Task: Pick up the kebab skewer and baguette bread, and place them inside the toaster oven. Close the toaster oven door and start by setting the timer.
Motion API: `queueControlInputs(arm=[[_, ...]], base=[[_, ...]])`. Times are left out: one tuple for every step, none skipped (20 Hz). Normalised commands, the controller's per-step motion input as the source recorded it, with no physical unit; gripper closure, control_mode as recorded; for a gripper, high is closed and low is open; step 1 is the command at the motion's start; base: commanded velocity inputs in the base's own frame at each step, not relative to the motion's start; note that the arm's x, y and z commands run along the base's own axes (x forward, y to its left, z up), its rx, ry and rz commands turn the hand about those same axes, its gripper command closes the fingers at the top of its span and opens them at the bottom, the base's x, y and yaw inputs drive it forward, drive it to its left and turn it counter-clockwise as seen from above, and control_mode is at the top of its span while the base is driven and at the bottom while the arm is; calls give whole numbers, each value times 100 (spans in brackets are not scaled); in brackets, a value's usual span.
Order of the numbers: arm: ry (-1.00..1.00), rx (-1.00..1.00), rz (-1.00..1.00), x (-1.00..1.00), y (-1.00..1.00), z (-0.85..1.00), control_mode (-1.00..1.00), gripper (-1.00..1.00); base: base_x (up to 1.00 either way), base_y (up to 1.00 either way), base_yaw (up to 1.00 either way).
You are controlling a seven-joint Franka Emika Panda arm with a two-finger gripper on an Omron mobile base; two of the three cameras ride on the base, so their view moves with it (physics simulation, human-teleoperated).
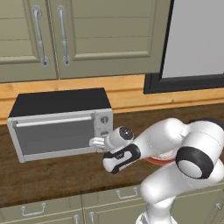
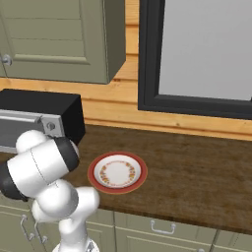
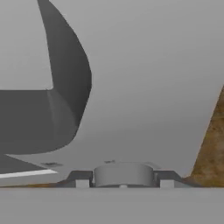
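Between the two dark fingertips sits a round knob (image 3: 123,173), so the gripper (image 1: 97,142) is clamped on the bottom dial at the toaster oven (image 1: 59,122) front's right; its door (image 1: 54,134) is shut. Turning should stay square to the face. Counter (image 2: 197,167) is open rightward past the plate (image 2: 117,172).

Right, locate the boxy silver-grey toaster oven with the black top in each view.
Left base view: toaster oven at middle left on the wooden counter, door shut.
Right base view: its black right end at the left edge, behind the arm.
Hand view: its grey front close up; a round knob between the gripper fingers.
Shared landmark: the brown counter.
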Motion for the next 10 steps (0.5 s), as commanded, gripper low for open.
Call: queueControlInputs(arm=[[-13, 29, 7, 0, -52, -9, -100, 100], [-14, 29, 8, 0, -51, -11, -100, 100], [-13, 29, 9, 0, -51, -11, -100, 100], [-15, 30, 11, 0, -53, -11, -100, 100], [-15, 29, 11, 0, -51, -10, -100, 100], [-16, 29, 12, 0, -53, -11, -100, 100], [-17, 29, 12, 0, -53, -10, -100, 100], [-17, 29, 13, 0, -55, -9, -100, 100], [-18, 28, 14, 0, -56, -9, -100, 100], [-19, 28, 15, 0, -53, -9, -100, 100]], base=[[0, 0, 0], [0, 0, 0], [0, 0, 0], [0, 0, 0], [0, 0, 0], [0, 0, 0], [0, 0, 0], [0, 0, 0], [0, 0, 0], [0, 0, 0]])
